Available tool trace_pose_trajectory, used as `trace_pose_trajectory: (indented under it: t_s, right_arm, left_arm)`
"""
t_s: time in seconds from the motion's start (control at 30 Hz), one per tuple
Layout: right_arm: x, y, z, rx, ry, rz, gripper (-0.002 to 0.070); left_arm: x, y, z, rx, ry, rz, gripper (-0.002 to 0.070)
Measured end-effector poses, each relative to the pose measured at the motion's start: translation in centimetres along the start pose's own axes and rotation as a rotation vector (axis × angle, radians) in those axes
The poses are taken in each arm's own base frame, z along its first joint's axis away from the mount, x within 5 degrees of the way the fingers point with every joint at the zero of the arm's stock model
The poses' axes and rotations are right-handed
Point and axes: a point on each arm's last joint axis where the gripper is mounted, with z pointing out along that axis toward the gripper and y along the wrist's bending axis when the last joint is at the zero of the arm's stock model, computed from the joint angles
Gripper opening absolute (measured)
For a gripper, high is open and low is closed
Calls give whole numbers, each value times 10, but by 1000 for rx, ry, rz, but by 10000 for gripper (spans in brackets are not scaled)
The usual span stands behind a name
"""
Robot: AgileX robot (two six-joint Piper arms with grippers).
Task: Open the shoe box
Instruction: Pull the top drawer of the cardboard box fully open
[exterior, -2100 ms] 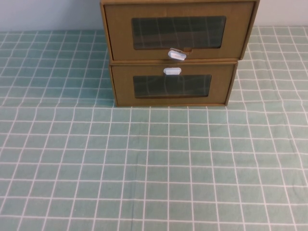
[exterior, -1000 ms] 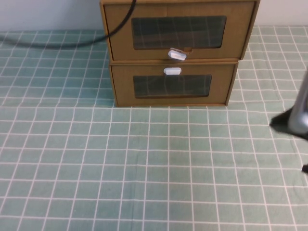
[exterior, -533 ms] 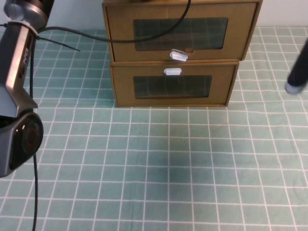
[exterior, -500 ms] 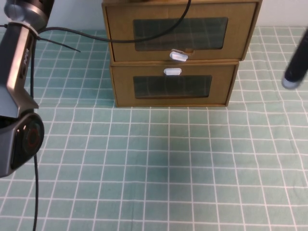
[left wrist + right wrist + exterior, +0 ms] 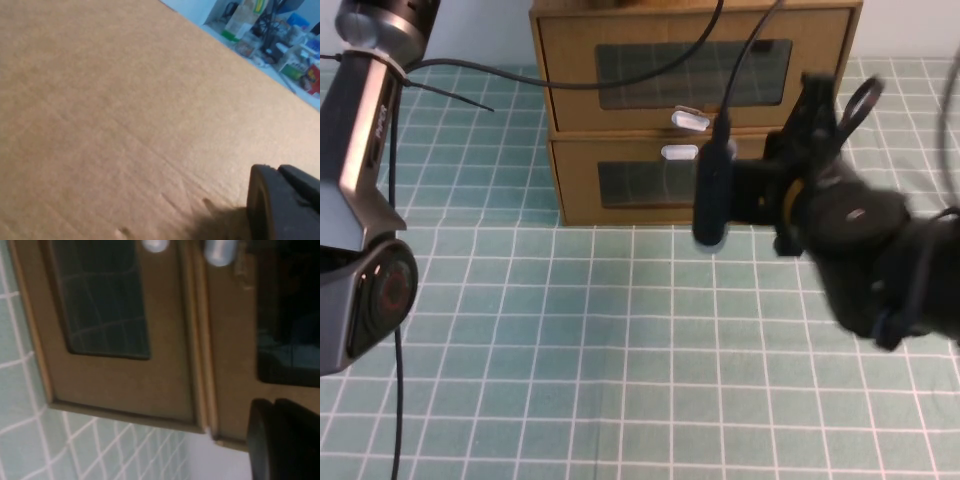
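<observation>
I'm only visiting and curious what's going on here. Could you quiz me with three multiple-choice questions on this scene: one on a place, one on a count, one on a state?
1. Where is the right gripper?
A. Inside a box
B. Facing the box fronts, short of them
C. On top of the stack

2. How many cardboard boxes are stacked?
A. One
B. Two
C. Four

3. What state are the boxes in?
A. Both closed
B. Upper one pulled out
C. Lower one taken away

Answers:
1 B: the right wrist view looks at both fronts from outside, with the right gripper shut.
2 B: the upper box sits on the lower box.
3 A: both fronts sit flush.

The left gripper is at the upper box's cardboard top.
</observation>
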Motion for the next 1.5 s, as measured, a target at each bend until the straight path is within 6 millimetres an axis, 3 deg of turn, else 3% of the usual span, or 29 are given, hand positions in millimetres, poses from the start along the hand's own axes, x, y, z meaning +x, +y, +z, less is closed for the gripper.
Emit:
trace_pose_trajectory:
  t_s: [0.13, 0.23, 0.37, 0.57, 0.63, 0.83, 1.0, 1.27, 1.37, 1.43, 1.5]
  right_arm:
    - [-10, 27, 11, -26, 51, 91, -14]
    - [-16, 35, 12, -34, 51, 149, -14]
    - [-22, 31, 10, -26, 29, 204, -13]
    - [-35, 12, 17, 4, -14, 259, 2]
    - [-37, 7, 25, 13, -15, 275, 40]
    - [-40, 4, 51, 13, -14, 296, 258]
    - [-48, 7, 65, 9, -20, 300, 315]
    - [-67, 6, 87, 17, -34, 350, 312]
    - [-71, 8, 93, 15, -8, 391, 242]
    - [-75, 9, 96, 25, 8, 404, 154]
    - [-76, 10, 98, 36, 10, 387, 152]
  left_arm:
    - [-7, -8, -9, -88, 30, 33, -6]
    - [-13, -13, -22, -175, 64, 100, -6]
    - [-15, -15, -30, -225, 96, 184, -5]
    - [-13, -34, -12, -219, 136, 292, -5]
    - [-12, -40, -6, -227, 146, 317, -5]
    - [-13, -43, -5, -227, 148, 323, -5]
    - [-13, -44, -5, -228, 148, 320, -5]
    - [-13, -43, -6, -236, 150, 324, -5]
    - [-13, -43, -6, -244, 156, 331, -5]
    - [-13, -43, -6, -245, 159, 331, -5]
    - [-13, -44, -7, -245, 157, 333, -5]
